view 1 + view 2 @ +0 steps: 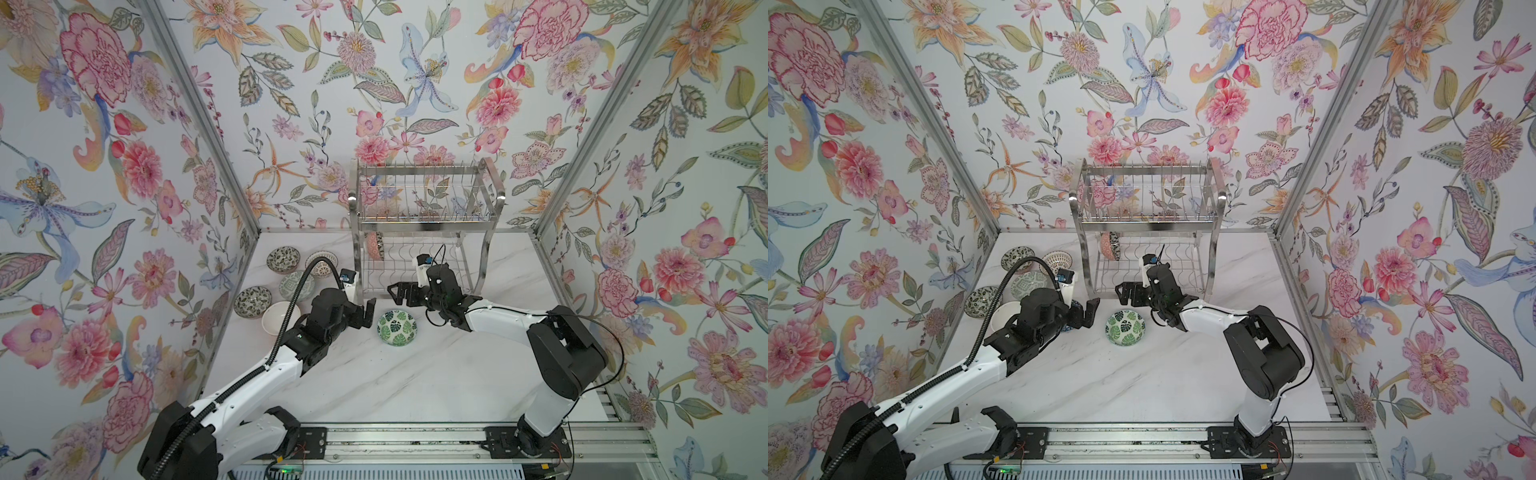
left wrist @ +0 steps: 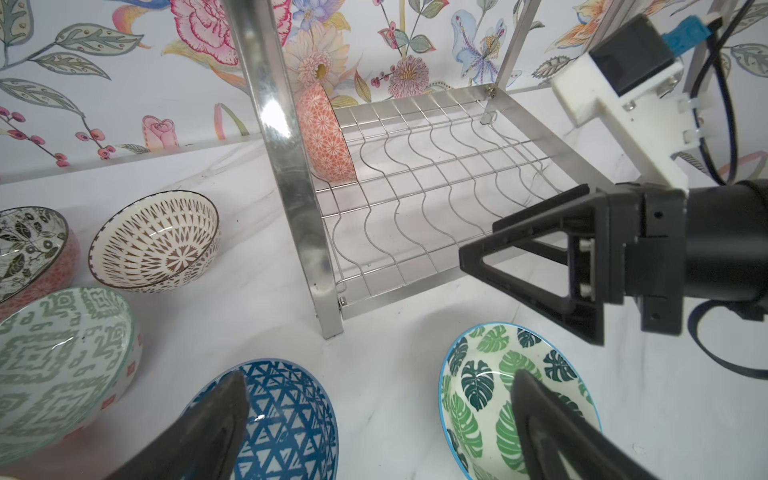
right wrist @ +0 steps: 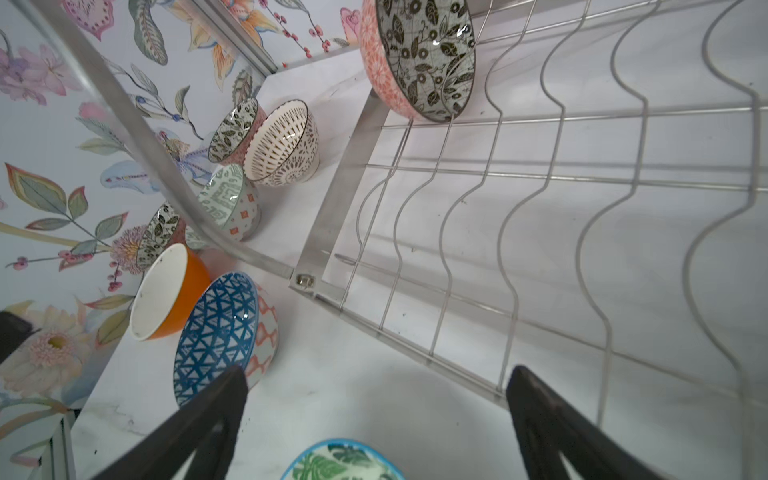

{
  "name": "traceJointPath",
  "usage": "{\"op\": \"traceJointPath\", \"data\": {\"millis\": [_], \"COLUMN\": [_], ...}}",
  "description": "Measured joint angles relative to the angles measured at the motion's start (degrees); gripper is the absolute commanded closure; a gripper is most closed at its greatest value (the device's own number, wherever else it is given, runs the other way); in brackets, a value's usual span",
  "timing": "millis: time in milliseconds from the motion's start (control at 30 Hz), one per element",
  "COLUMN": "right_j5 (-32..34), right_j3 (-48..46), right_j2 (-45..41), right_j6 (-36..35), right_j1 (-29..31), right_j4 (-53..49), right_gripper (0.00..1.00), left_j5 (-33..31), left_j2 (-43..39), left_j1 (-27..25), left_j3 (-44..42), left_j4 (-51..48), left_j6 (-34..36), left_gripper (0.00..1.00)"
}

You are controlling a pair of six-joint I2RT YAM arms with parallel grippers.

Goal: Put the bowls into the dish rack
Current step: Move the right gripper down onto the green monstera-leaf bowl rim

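In both top views the dish rack [image 1: 422, 226] [image 1: 1142, 226] stands at the back of the white marbled table [image 1: 374, 382], close to the flowered wall. One racked bowl [image 1: 375, 245] stands on edge at the left end of the lower tier. The leaf bowl [image 1: 397, 327] sits upright on the table in front of the rack, touched by neither gripper. The left gripper [image 1: 365, 312] hangs just left of it, and the right gripper [image 1: 395, 291] just behind it, pointing left. Five bowls cluster left of the rack: a floral bowl [image 1: 283, 259], a lattice bowl [image 1: 322, 264], a pale green bowl [image 1: 296, 284], a second floral bowl [image 1: 252, 301] and a cream bowl [image 1: 276, 318] partly covered by the left arm. The left wrist view shows the left gripper [image 2: 379, 376] with jaws wide apart and nothing between them, one finger over the blue triangle bowl [image 2: 286, 419], the other over the leaf bowl [image 2: 478, 395]. The racked bowl [image 2: 326, 137] shows an orange patterned outside behind the rack's post. The right wrist view shows the right gripper [image 3: 377, 374] spread and empty above bare table by the lower tier's front rail. The racked bowl [image 3: 419, 58] turns its black-and-white inside toward the wavy dividers. The blue triangle bowl [image 3: 216, 336] sits just beside the cream bowl [image 3: 166, 291], which is orange outside.
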Motion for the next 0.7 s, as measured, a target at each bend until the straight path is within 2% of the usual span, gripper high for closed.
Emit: {"op": "traceJointPath", "data": {"millis": [200, 367, 533, 700], "right_j5": [4.2, 6.3, 6.7, 8.1], "right_j3": [-1.2, -2.3, -2.6, -2.5], "right_j2": [-6.3, -7.6, -7.3, -5.4], "right_j6": [-3.2, -4.4, -4.6, -4.3], "right_j1": [1.9, 2.5, 3.3, 5.6], "right_j4": [-10.3, -16.3, -20.3, -22.4], "right_gripper": [0.01, 0.01, 0.20, 0.32], "left_j5": [3.0, 5.2, 7.3, 7.4], "left_j2": [-0.9, -1.7, -2.5, -3.7], "left_j1": [0.0, 0.0, 0.0, 0.0], "left_j3": [-3.0, -6.3, -8.0, -9.0], "left_j4": [3.8, 6.9, 8.8, 9.5], "left_j6": [-2.7, -5.9, -9.0, -10.7], "left_gripper": [0.01, 0.01, 0.01, 0.01]}}
